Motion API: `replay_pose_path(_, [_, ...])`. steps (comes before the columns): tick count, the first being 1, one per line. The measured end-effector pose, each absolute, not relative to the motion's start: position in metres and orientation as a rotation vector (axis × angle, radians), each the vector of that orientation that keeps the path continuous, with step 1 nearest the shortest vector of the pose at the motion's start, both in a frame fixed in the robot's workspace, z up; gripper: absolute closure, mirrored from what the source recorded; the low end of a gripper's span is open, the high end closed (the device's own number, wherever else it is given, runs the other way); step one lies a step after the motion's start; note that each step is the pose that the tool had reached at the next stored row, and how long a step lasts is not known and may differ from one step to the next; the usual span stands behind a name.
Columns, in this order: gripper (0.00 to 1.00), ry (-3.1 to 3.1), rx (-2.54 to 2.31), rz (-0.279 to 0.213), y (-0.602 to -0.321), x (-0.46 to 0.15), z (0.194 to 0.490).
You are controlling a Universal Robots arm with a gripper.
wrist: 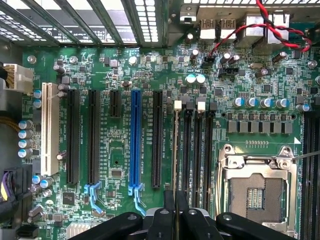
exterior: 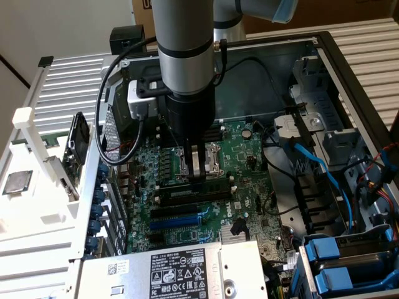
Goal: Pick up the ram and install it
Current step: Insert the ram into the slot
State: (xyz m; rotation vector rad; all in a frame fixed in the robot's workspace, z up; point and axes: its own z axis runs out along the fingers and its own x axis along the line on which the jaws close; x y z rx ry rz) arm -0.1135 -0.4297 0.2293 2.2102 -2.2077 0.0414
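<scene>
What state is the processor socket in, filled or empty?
Empty. In the wrist view the processor socket shows bare contacts in its centre, with no chip seated.

A green motherboard point(wrist: 120, 165) carries a blue slot point(wrist: 135, 140), a white slot point(wrist: 47, 127) and an open silver socket point(wrist: 257, 187); blue brackets point(exterior: 324, 249) sit near it.
</scene>
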Motion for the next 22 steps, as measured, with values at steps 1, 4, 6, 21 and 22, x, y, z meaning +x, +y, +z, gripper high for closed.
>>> replay_pose_path(1, [0.87,-2.208,2.210,0.041,-0.4297,-0.1135,0.2292])
replay_pose_path(4, [0.87,-2.208,2.210,0.041,-0.4297,-0.1135,0.2288])
replay_pose_path(6, [0.87,-2.208,2.211,0.041,-0.4297,-0.1135,0.2283])
replay_pose_path(21, [0.87,-2.205,2.213,0.041,-0.4297,-0.1134,0.2259])
replay_pose_path(22, [0.87,-2.205,2.213,0.041,-0.4297,-0.1134,0.2257])
